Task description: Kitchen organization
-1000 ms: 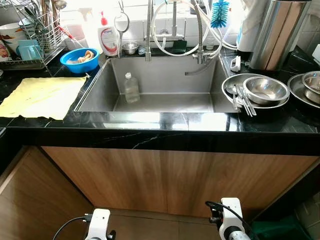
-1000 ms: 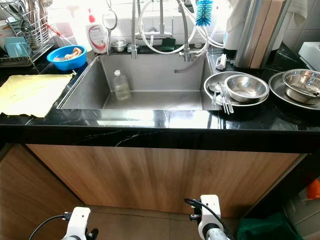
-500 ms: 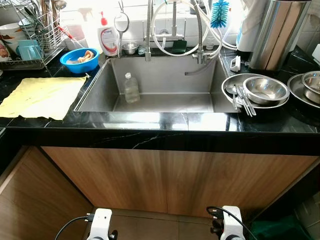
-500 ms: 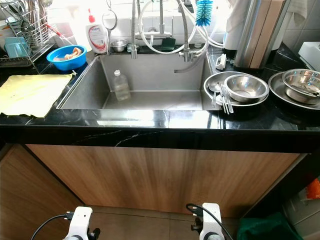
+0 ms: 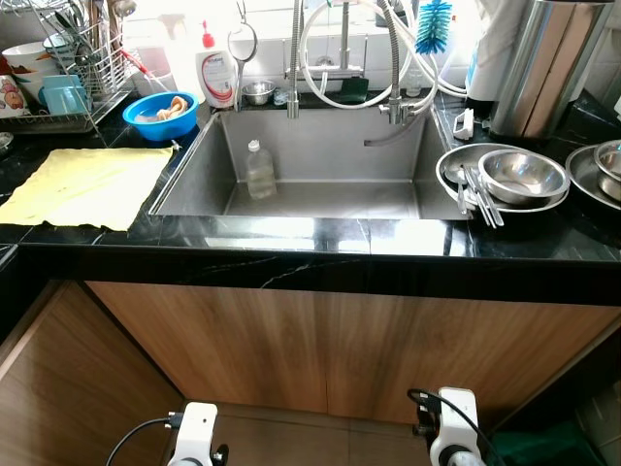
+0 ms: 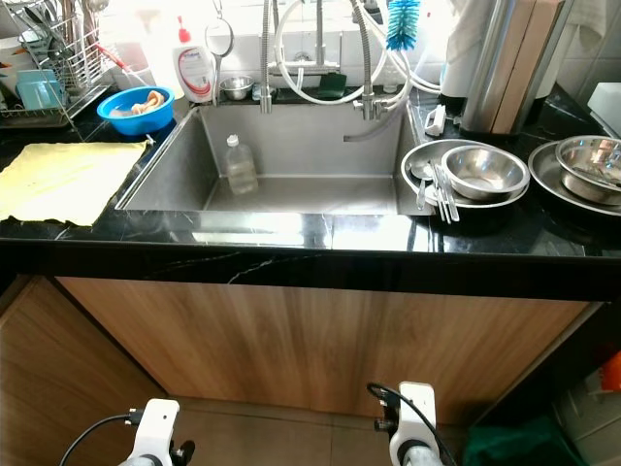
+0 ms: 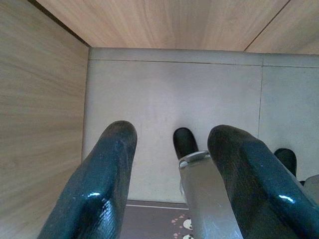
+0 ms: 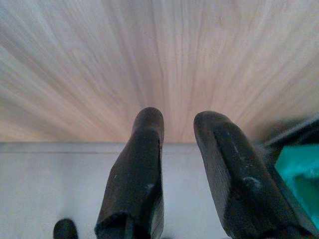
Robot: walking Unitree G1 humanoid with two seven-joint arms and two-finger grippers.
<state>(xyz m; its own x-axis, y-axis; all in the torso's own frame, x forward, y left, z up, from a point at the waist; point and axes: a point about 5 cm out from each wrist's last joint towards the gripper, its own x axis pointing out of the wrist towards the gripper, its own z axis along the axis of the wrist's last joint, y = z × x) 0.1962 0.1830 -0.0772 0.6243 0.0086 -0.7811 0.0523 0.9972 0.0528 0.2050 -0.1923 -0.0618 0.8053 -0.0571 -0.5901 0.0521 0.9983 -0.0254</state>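
Note:
A clear plastic bottle (image 5: 258, 170) stands in the steel sink (image 5: 325, 146), at its back left. Right of the sink, a steel bowl (image 5: 524, 175) and some utensils (image 5: 480, 194) rest on a steel plate (image 5: 451, 167). A yellow cloth (image 5: 87, 184) lies flat on the black counter (image 5: 320, 238) to the left. Both arms hang low in front of the wooden cabinet doors (image 5: 330, 340). My left gripper (image 7: 172, 134) is open and holds nothing, pointing at the floor. My right gripper (image 8: 179, 119) is open with a narrower gap, facing the wood.
A blue bowl (image 5: 161, 109), a soap bottle (image 5: 216, 76) and a dish rack (image 5: 68, 68) stand at the back left. Faucet hoses (image 5: 340, 58) and a blue brush (image 5: 434, 24) hang over the sink. A steel canister (image 5: 543, 58) and another steel dish (image 6: 587, 160) stand at the right.
The whole picture has shifted slightly, so the camera moved. My right wrist sits a little lower than a second ago. Nothing on the counter has moved.

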